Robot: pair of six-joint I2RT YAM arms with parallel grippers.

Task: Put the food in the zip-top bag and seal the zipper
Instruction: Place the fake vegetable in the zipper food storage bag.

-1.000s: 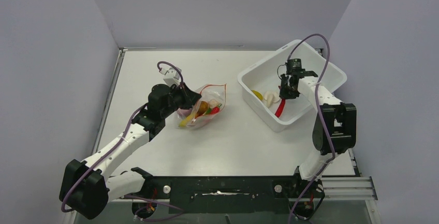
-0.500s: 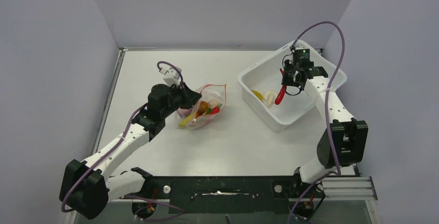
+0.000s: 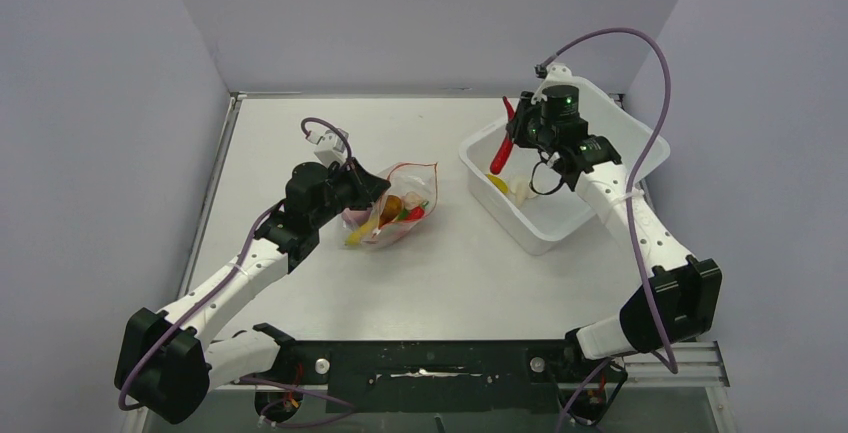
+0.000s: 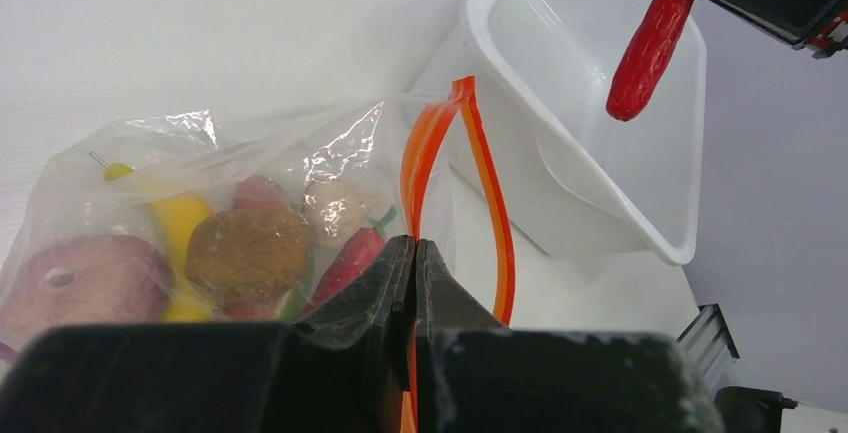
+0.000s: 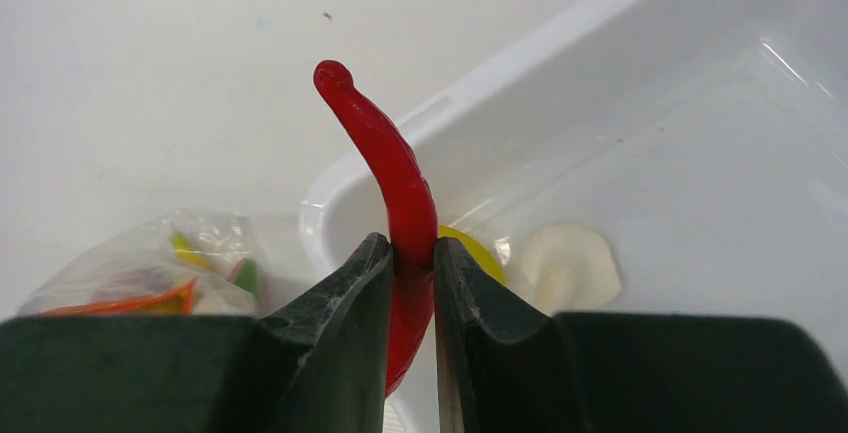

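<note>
The clear zip-top bag (image 3: 392,208) lies mid-table with several food pieces inside: yellow, brown and red ones (image 4: 250,253). Its orange-red zipper (image 4: 430,143) stands open in a loop. My left gripper (image 4: 414,250) is shut on the near zipper strip and holds the mouth up. My right gripper (image 5: 412,253) is shut on a red chili (image 5: 395,168), held in the air over the left rim of the white bin (image 3: 480,143); the chili also shows in the top view (image 3: 502,148). A yellow piece (image 3: 496,182) and a white piece (image 5: 565,265) lie in the bin.
The white rectangular bin (image 3: 640,143) stands at the back right, close to the right wall. Grey walls close in the table on the left, back and right. Purple cables loop above both arms.
My right gripper has lifted the red chili out of the bin and carried it up and left to the bin's left rim. The left gripper and the bag have not moved.
</note>
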